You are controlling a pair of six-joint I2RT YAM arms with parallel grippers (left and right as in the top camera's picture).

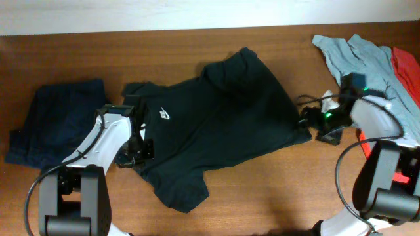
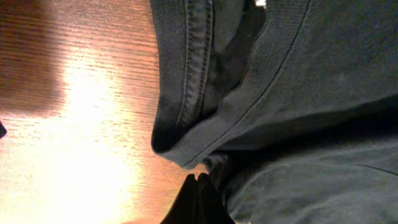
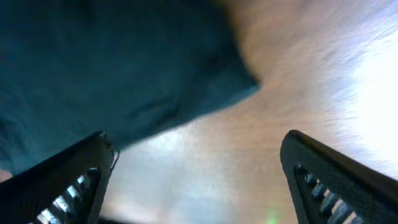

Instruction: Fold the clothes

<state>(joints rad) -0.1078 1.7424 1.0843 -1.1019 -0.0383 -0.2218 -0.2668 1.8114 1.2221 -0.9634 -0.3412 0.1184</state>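
Wooden table (image 1: pixel 275 190), dark navy garment (image 1: pixel 56 121) at left, grey-blue shirt (image 1: pixel 354 56) top right, red cloth (image 1: pixel 407 69) beside it

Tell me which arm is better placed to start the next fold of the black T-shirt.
Left. The left gripper has its jaws shut at the edge of the black T-shirt, apparently pinching nothing. The right gripper is open beside the far corner, holding nothing.

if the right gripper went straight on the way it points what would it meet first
Likely the black cotton T-shirt, at its edge; that edge and bare brown wooden table lie before the right gripper, jaws open, though depth is unclear.
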